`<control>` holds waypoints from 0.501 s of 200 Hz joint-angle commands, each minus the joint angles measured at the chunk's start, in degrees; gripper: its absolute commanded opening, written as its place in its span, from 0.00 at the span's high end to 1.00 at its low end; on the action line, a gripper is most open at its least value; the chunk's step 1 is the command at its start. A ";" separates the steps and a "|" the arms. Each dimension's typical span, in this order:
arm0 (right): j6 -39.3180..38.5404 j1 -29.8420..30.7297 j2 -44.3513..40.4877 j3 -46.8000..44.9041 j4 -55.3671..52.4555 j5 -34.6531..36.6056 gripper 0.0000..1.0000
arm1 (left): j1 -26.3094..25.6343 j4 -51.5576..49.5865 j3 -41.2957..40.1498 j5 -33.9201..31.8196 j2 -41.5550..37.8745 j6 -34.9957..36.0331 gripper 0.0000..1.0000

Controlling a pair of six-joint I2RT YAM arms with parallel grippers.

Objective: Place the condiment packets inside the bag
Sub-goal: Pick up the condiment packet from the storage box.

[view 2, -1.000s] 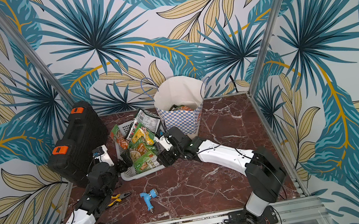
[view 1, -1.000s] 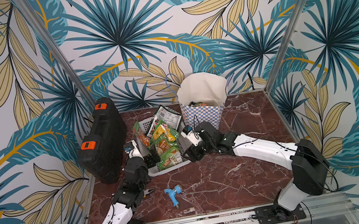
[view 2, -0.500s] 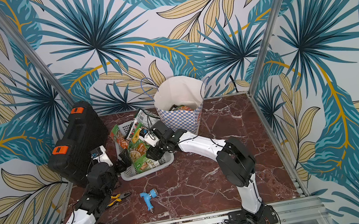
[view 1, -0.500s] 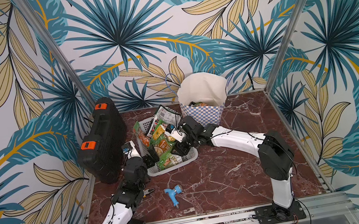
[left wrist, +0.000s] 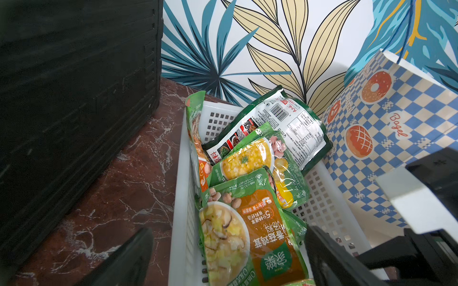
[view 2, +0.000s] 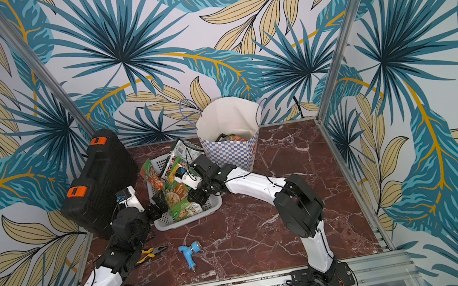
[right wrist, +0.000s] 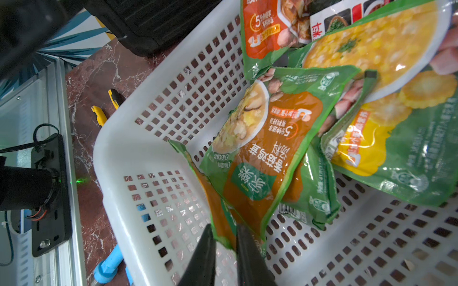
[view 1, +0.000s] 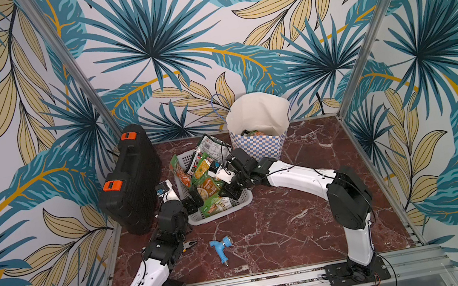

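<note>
Several green, orange and silver-black condiment packets (view 1: pixel 206 185) (view 2: pixel 178 194) lie piled in a white perforated basket (view 1: pixel 223 212) (right wrist: pixel 119 158). The blue-and-white checkered bag (view 1: pixel 259 145) (view 2: pixel 229 153) (left wrist: pixel 386 138) stands open just behind the basket, with a few packets (view 1: pixel 253 133) inside. My right gripper (right wrist: pixel 224 235) (view 1: pixel 231 192) reaches into the basket's near end, part open and still closing around the edge of a green-and-orange packet (right wrist: pixel 215 205) lying under the mushroom-soup packet (right wrist: pixel 260 148). My left gripper (left wrist: pixel 226 262) (view 1: pixel 193 200) is wide open astride the basket's left wall (left wrist: pixel 181 198), holding nothing.
A black tool case (view 1: pixel 130 179) stands at the left, close to the basket. A blue tap fitting (view 1: pixel 220 247) and yellow-handled pliers (view 2: pixel 150 253) lie on the marble table in front of the basket. Patterned walls enclose three sides.
My right arm has swung from beside the basket into it, and its jaws have narrowed onto a packet's edge. The left arm has stayed where it was, open.
</note>
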 commanded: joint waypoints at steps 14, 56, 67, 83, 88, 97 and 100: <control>-2.80 0.55 3.97 3.33 -2.73 -0.60 0.62 | 0.41 1.31 -1.13 0.47 0.29 -0.01 0.00; -3.64 0.98 3.67 4.45 -4.36 -0.40 0.92 | 0.42 1.37 -1.13 0.31 0.28 0.08 0.00; -3.59 1.16 2.05 3.84 -4.03 0.48 1.00 | 0.41 1.47 -1.13 0.31 0.27 0.08 0.00; -2.59 1.34 -1.19 3.09 -3.64 1.46 1.00 | 0.44 1.31 -1.13 0.19 0.21 0.00 0.00; -1.95 1.32 -2.33 2.83 -3.35 2.07 1.00 | 0.41 1.29 -1.13 0.14 0.09 -0.01 0.00; -1.17 1.34 -4.45 2.62 -3.03 2.74 1.00 | 0.41 1.05 -1.13 -0.09 -0.12 0.01 0.00; -0.84 1.30 -5.27 2.47 -2.89 2.90 1.00 | 0.41 1.00 -1.13 -0.17 -0.30 -0.01 0.00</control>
